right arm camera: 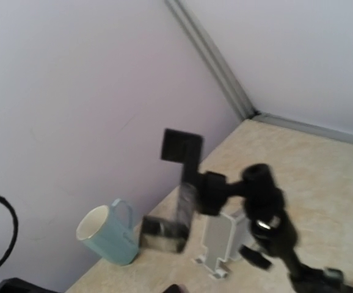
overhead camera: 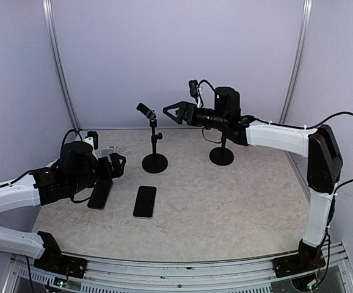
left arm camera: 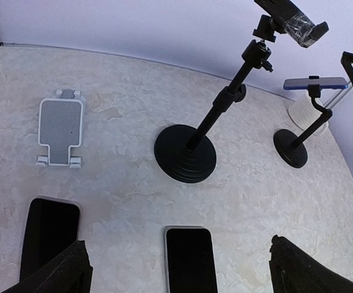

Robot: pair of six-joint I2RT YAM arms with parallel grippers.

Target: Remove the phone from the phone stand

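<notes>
Seemingly held level with the clamped phone, the right hand hangs released beside the stand; left hand released too.

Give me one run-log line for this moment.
left end effector: open, well above table | right end effector: open, raised beside tall stand | blue phone: held in short stand, not removed

Lt-blue mug nr wall; white holder flat on table.
</notes>
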